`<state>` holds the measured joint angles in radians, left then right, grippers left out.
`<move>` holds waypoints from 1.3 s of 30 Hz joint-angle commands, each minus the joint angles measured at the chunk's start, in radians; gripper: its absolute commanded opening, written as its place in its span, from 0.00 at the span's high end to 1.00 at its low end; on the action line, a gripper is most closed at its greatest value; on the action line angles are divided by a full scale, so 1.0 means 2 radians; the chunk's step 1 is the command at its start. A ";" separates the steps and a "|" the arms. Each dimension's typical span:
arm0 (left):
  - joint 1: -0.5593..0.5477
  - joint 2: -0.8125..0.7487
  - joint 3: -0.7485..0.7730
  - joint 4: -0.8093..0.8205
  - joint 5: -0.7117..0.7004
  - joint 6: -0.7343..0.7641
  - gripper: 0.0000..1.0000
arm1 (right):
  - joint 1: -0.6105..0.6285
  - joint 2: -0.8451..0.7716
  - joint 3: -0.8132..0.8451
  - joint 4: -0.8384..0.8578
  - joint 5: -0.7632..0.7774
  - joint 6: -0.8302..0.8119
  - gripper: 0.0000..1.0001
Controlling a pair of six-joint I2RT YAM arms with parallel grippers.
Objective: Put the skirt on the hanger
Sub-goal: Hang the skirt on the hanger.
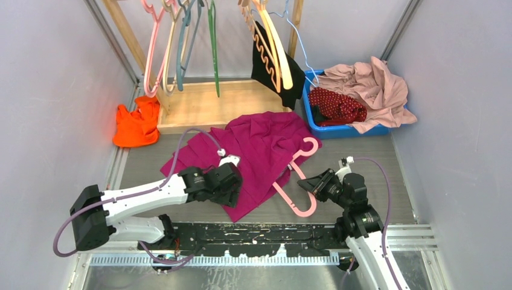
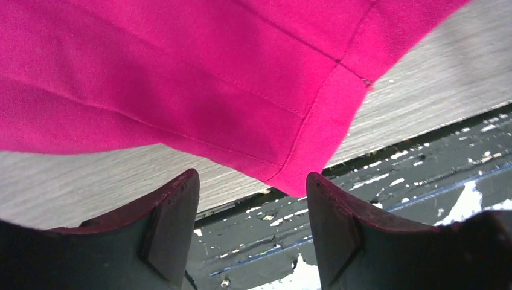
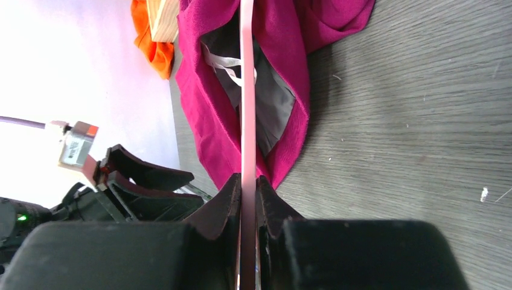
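the right gripper [image 3: 247,181] is pinched tight on the thin pink plastic hanger with the round hook [image 3: 247,90], holding it edge-on so one arm slides into the open, grey-lined mouth of the plain magenta skirt [image 1: 259,145] spread on the grey table [image 1: 362,175]. the left gripper [image 2: 252,178] stands wide with nothing between its fingers, hovering just over that garment's near corner, probably ready to pin or lift the cloth against the push. the dark red white-dotted fabric lies well apart, bunched in the blue plastic bin [image 1: 308,103] against the pale pink crumpled garment [image 1: 374,87].
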<state>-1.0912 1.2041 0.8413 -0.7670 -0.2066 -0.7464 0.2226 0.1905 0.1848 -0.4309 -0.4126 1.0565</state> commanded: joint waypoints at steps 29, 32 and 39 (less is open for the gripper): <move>-0.049 0.001 0.024 0.067 0.030 -0.072 1.00 | 0.008 0.032 0.016 0.098 0.025 0.004 0.99; -0.069 0.001 0.048 0.060 0.037 -0.074 1.00 | 0.012 0.055 0.030 0.117 0.031 0.004 0.99; -0.112 -0.015 0.097 0.050 0.042 -0.082 1.00 | 0.040 0.101 0.054 0.171 0.060 0.010 0.99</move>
<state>-1.2697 1.2240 0.9501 -0.6544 -0.1802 -0.8875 0.2771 0.3576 0.2241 -0.2707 -0.4019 1.0584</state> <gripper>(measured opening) 0.021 0.160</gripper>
